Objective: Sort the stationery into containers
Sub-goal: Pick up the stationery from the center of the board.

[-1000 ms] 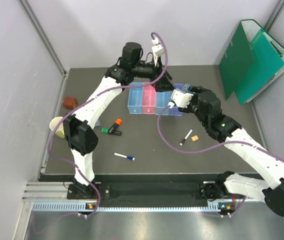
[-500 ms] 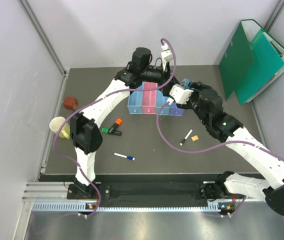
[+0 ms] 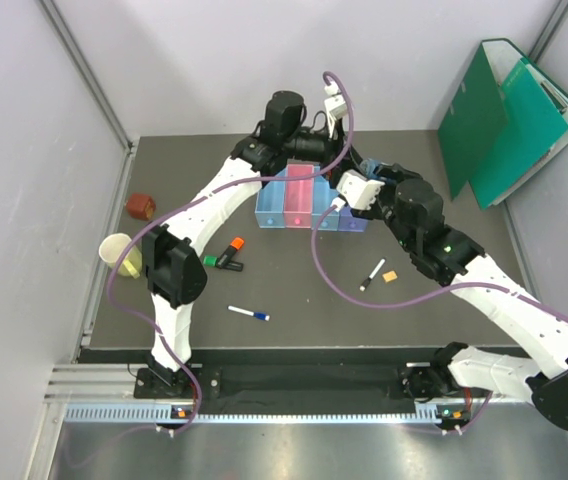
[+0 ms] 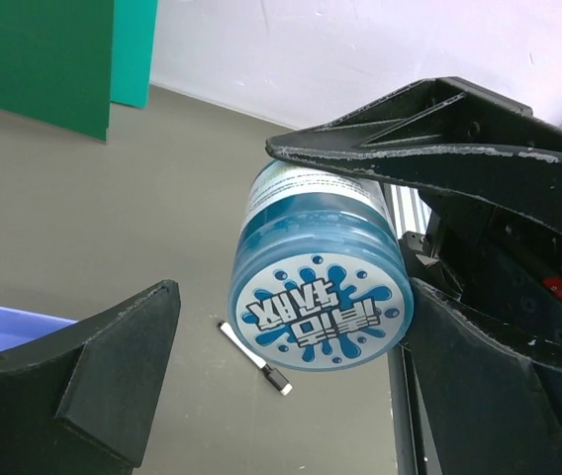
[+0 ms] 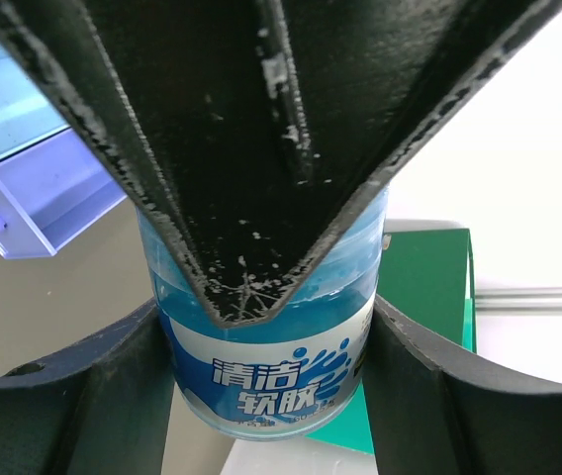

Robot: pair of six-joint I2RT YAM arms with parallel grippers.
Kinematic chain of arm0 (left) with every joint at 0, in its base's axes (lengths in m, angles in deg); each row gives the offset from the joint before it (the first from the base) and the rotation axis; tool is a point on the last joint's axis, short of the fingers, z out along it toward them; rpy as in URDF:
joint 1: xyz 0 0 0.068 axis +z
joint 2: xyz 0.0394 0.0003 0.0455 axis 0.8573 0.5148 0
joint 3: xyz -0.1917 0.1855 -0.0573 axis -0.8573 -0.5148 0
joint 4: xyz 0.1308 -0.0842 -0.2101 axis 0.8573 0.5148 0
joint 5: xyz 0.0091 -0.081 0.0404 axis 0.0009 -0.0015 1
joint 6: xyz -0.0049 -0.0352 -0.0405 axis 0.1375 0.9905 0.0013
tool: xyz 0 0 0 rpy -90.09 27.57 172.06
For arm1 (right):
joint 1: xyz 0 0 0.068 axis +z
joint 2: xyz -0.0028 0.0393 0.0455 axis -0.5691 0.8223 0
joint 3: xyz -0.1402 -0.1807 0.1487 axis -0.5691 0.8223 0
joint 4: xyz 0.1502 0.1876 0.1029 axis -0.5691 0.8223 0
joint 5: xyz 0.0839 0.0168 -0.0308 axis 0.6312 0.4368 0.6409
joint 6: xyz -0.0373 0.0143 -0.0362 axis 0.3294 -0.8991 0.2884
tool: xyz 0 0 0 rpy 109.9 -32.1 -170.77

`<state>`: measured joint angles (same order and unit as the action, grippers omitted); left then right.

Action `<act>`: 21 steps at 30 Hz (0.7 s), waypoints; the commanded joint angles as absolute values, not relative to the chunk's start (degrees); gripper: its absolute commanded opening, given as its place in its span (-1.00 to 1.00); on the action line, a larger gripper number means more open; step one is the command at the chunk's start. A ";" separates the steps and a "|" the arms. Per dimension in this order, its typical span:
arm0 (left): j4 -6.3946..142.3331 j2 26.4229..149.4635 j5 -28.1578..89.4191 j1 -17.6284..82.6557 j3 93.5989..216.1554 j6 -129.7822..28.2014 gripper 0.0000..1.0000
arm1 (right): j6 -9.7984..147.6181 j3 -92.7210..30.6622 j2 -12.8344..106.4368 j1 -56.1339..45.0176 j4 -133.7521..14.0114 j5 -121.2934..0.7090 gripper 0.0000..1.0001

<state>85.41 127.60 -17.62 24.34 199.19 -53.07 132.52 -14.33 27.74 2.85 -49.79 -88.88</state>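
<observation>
My right gripper [image 3: 372,172] is shut on a blue round jar [image 3: 369,164] and holds it in the air just right of the bins. In the right wrist view the jar [image 5: 271,386] sits between both fingers of my right gripper [image 5: 266,327]. My left gripper [image 3: 352,158] is open around the same jar [image 4: 319,287], with a wide gap on its left side [image 4: 291,297]. The four joined bins [image 3: 282,208] stand below. Orange-and-black [image 3: 232,248] and green [image 3: 219,262] highlighters, a white pen [image 3: 249,314], a marker [image 3: 372,274] and a tan eraser [image 3: 390,276] lie on the table.
A pale yellow cup [image 3: 121,254] and a red-brown object [image 3: 140,205] sit at the left edge. Green folders [image 3: 509,115] lean against the back right wall. The purple bin [image 5: 44,188] is well below the jar. Purple cables loop over the table.
My left arm has moved slightly right, and its open fingers now surround the jar. My right gripper has raised the jar slightly.
</observation>
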 commanded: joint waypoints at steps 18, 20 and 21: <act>83.43 127.50 -16.57 23.94 199.95 -53.14 -0.92 | 132.24 -15.69 27.07 3.90 -57.21 -90.52 -0.25; 83.69 127.41 -16.31 23.94 199.78 -53.40 -1.00 | 132.41 -15.51 27.07 3.81 -57.21 -90.35 0.21; 83.78 127.41 -16.13 23.94 199.69 -53.49 -1.00 | 132.50 -15.43 27.07 3.90 -57.21 -90.43 0.64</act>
